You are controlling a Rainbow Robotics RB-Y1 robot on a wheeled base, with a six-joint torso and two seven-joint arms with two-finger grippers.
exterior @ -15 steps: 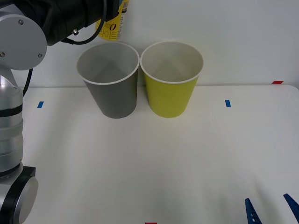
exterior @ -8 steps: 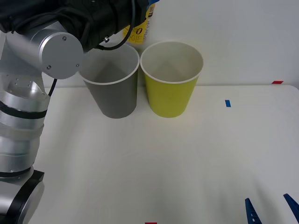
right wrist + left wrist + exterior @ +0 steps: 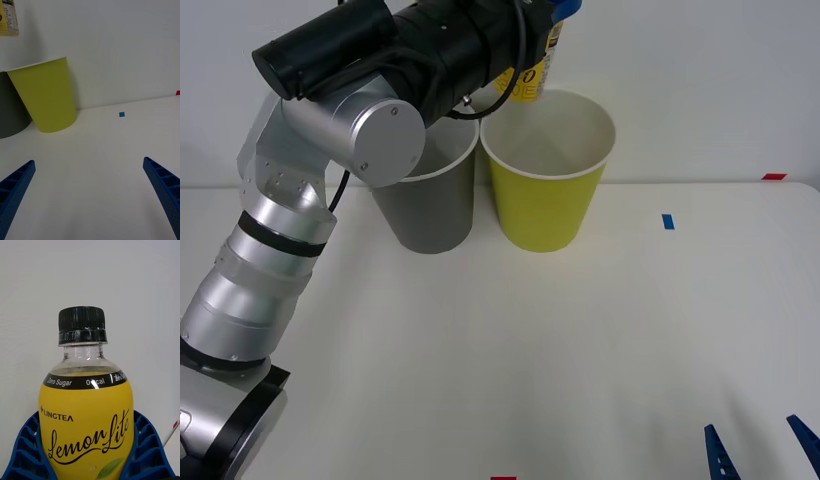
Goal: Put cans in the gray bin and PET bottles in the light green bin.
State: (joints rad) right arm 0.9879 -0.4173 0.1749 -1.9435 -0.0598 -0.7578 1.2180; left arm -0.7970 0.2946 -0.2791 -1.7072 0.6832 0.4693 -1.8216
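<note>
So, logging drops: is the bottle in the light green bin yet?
Not yet. The bottle is held in the left gripper above the light green bin.

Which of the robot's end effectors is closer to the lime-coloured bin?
Left. The left end effector holds the bottle above the light green bin; the right end effector waits open far off.

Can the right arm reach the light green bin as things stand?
Probably yes. The right end effector sits open at the near right, with bare table between it and the light green bin; the left arm is up above the bins.
</note>
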